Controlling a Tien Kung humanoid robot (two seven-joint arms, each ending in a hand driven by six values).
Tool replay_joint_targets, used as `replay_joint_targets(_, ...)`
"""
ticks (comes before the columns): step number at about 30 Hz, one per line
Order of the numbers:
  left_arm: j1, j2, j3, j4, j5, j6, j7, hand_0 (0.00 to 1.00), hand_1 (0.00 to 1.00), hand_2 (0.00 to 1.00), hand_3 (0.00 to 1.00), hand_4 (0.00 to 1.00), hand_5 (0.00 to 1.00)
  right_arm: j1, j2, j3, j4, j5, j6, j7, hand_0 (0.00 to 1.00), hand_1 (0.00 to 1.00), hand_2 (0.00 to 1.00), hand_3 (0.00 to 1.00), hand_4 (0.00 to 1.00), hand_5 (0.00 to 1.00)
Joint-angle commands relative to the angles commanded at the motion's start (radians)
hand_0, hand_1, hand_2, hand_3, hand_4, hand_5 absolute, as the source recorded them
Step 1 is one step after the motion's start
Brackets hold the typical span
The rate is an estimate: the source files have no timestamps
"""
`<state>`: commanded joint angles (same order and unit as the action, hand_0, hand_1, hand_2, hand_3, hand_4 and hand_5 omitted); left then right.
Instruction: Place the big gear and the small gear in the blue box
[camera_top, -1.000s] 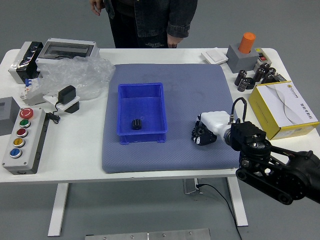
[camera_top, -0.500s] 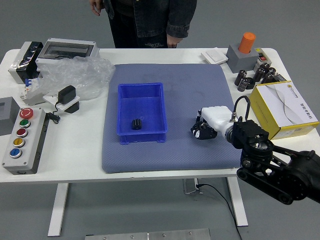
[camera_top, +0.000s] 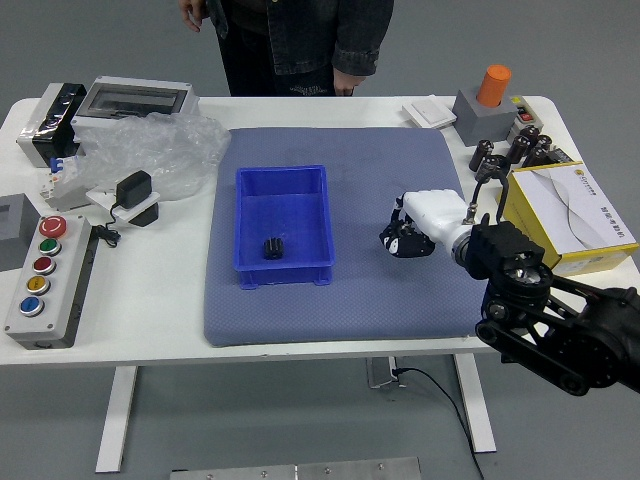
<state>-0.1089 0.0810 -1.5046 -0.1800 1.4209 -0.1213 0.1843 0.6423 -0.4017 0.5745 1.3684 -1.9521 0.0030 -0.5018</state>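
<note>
The blue box (camera_top: 284, 214) stands on the grey-blue mat, left of centre. Inside it, near its front wall, lies the small black gear (camera_top: 273, 248). To the right of the box and apart from it, my right hand (camera_top: 404, 238) is over the mat, its black fingers curled around a dark piece that looks like the big gear. The fingers and the white back of the hand hide most of that piece, and its outline blends with them. My left arm is out of view.
A yellow-and-white carton (camera_top: 570, 215) stands beside my right forearm. Dark cylinders (camera_top: 518, 148) and a grey block with an orange top (camera_top: 492, 86) are behind it. Left are plastic wrap (camera_top: 160, 150) and a button panel (camera_top: 50, 285). A person stands beyond the table, hands hanging down.
My right hand has moved away from the table's near edge, with the dark piece moving along in its fingers. The blue box, the small gear and the person's hands look unchanged.
</note>
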Motion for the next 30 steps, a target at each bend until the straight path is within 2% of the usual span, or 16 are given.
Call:
replay_joint_targets(7, 0.001, 0.002, -0.005, 0.0, 0.006, -0.002, 0.001, 0.728, 0.678, 0.701, 0.701, 0.444, 0.01, 0.042, 0.012, 0.046, 0.047, -0.015, 0.01, -0.009, 0.503, 0.371, 0.416, 0.501, 0.518, 0.234)
replay_joint_targets(12, 0.002, 0.002, -0.008, 0.0, 0.012, -0.004, 0.002, 0.728, 0.677, 0.702, 0.703, 0.444, 0.01, 0.078, 0.045, 0.065, 0.062, -0.024, 0.015, -0.012, 0.506, 0.373, 0.417, 0.504, 0.501, 0.228)
replay_joint_targets(19, 0.003, 0.001, -0.01, 0.0, 0.019, -0.006, 0.003, 0.728, 0.677, 0.701, 0.702, 0.443, 0.01, 0.122, 0.143, 0.078, 0.027, -0.039, 0.012, -0.008, 0.507, 0.374, 0.419, 0.507, 0.498, 0.211)
replay_joint_targets(30, 0.006, -0.007, -0.008, 0.0, 0.03, -0.008, 0.007, 0.728, 0.677, 0.698, 0.702, 0.441, 0.01, 0.162, 0.319, 0.06, -0.104, -0.029, -0.015, 0.014, 0.529, 0.394, 0.429, 0.517, 0.5, 0.225)
